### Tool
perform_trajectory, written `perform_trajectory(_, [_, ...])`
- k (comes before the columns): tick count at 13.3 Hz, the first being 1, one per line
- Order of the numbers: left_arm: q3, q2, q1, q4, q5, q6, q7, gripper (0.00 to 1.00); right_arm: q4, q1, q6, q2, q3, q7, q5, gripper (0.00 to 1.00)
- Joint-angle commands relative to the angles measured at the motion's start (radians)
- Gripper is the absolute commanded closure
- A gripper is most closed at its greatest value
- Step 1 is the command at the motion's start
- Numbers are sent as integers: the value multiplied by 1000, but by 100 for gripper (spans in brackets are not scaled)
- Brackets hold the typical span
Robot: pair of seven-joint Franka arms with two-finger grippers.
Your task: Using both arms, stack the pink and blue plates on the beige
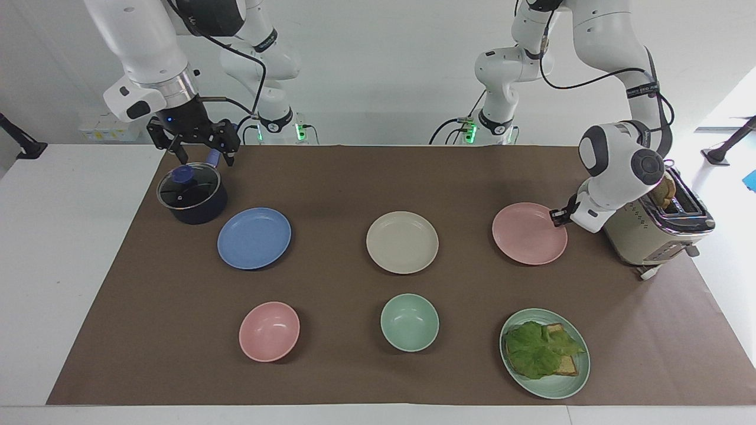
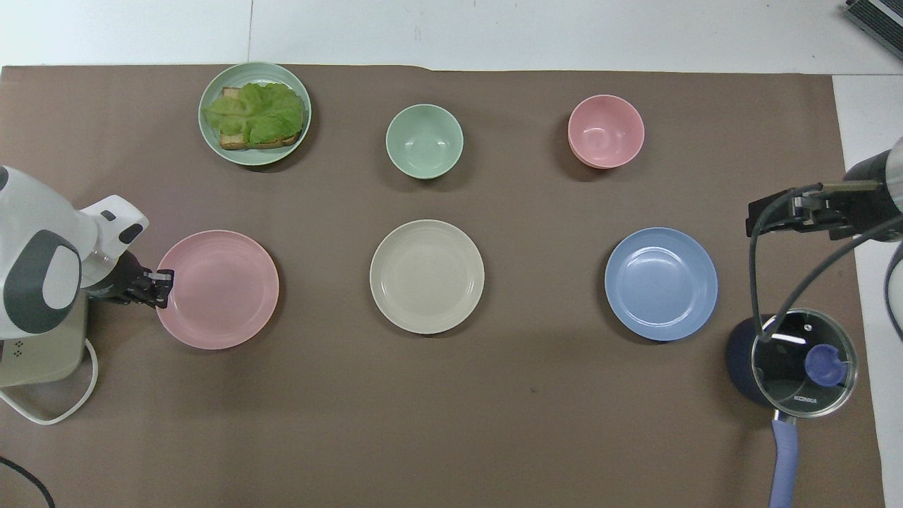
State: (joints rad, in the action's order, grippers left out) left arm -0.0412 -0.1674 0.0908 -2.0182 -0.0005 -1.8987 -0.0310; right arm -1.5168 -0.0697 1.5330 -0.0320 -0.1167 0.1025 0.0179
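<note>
The pink plate (image 1: 525, 235) (image 2: 222, 291) lies toward the left arm's end of the table, next to the toaster. My left gripper (image 1: 557, 216) (image 2: 164, 285) is shut on the plate's rim at its toaster side. The beige plate (image 1: 402, 242) (image 2: 427, 276) sits in the middle of the mat. Toward the right arm's end lies the blue plate (image 1: 254, 238) (image 2: 661, 283). My right gripper (image 1: 202, 156) (image 2: 774, 215) hangs open high up near the blue plate, holding nothing.
A dark pot with a glass lid (image 1: 191, 193) (image 2: 801, 361) stands beside the blue plate. A cream toaster (image 1: 655, 227) stands beside the pink plate. Farther from the robots are a pink bowl (image 1: 269, 331), a green bowl (image 1: 409, 322) and a green plate with lettuce and toast (image 1: 544, 353).
</note>
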Motion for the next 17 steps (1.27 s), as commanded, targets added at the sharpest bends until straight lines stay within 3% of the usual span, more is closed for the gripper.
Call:
perform_trajectory(1, [6, -21, -11, 111, -36, 153, -6, 100, -22, -18, 4, 20, -8, -27, -27, 0])
perform_trajectory(3, [1, -12, -20, 133, -62, 191, -7, 100, -22, -18, 4, 20, -8, -27, -27, 0])
perform_trajectory(5, [0, -18, -25, 209, -184, 291, -20, 100, -22, -18, 4, 20, -8, -27, -27, 0])
perform_trajectory(8, [-11, -12, -167, 213, -226, 276, -192, 100, -22, -18, 4, 20, -8, -27, -27, 0])
perform_trajectory(13, [-13, -6, -385, 150, -325, 54, -412, 100, -22, -18, 7, 20, -8, -26, -27, 0])
perform_trajectory(17, [-13, -20, -509, -6, -337, -234, -451, 100, -20, -18, 7, 20, -8, -30, -27, 0])
